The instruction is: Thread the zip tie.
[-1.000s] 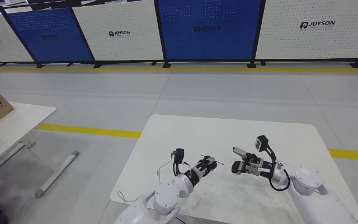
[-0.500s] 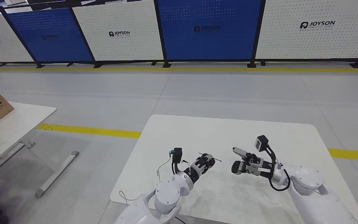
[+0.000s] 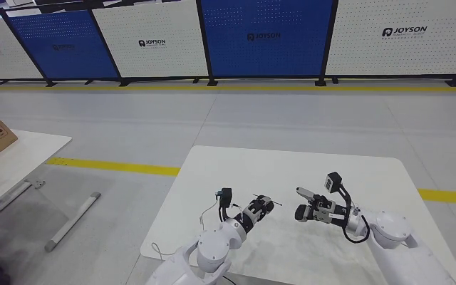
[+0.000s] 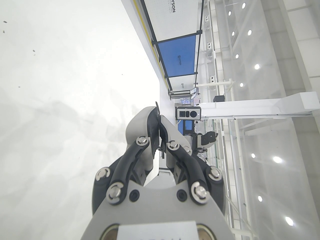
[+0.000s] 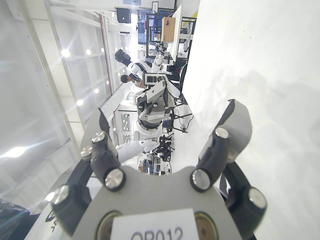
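You have the left gripper (image 3: 263, 208) over the near part of the white counter (image 3: 299, 164), a little left of its middle, and its fingers are pressed together on the zip tie (image 4: 157, 107). In your left wrist view the tie is a thin black strip seen edge-on, pinched between the two dark pads (image 4: 152, 126), with a short tip poking out past the fingertips. From above you see it as a fine dark line crossing that gripper, one end sticking out toward the other arm. Whether that end is the head or the tail, you cannot tell.

Your right gripper (image 5: 167, 108) faces the left one from the right side of the counter, near it but apart, with a strip of bare surface between them. Its fingers are spread wide and hold nothing. In your right wrist view the left arm's gripper shows farther off, through the gap between them.

Beyond the counter you see grey floor (image 3: 142, 121) crossed by a yellow line (image 3: 114, 166), and a row of blue and white perforated panels (image 3: 267, 35) along the far side
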